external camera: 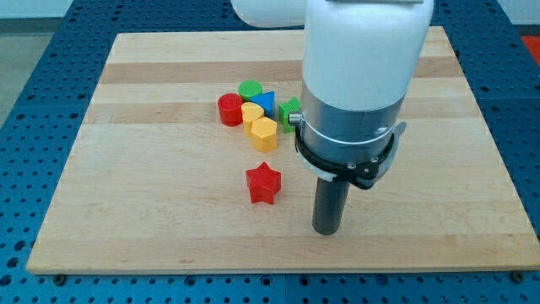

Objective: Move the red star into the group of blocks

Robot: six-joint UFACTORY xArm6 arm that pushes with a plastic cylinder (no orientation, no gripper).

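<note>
The red star lies alone on the wooden board, below the group of blocks. The group holds a red cylinder, a green cylinder, a blue triangle, a yellow heart, a yellow hexagon and a green block partly hidden behind the arm. My tip rests on the board to the right of the red star and slightly lower in the view, apart from it by a small gap.
The arm's large white and grey body covers the upper middle of the view and hides part of the board behind it. A blue perforated table surrounds the board.
</note>
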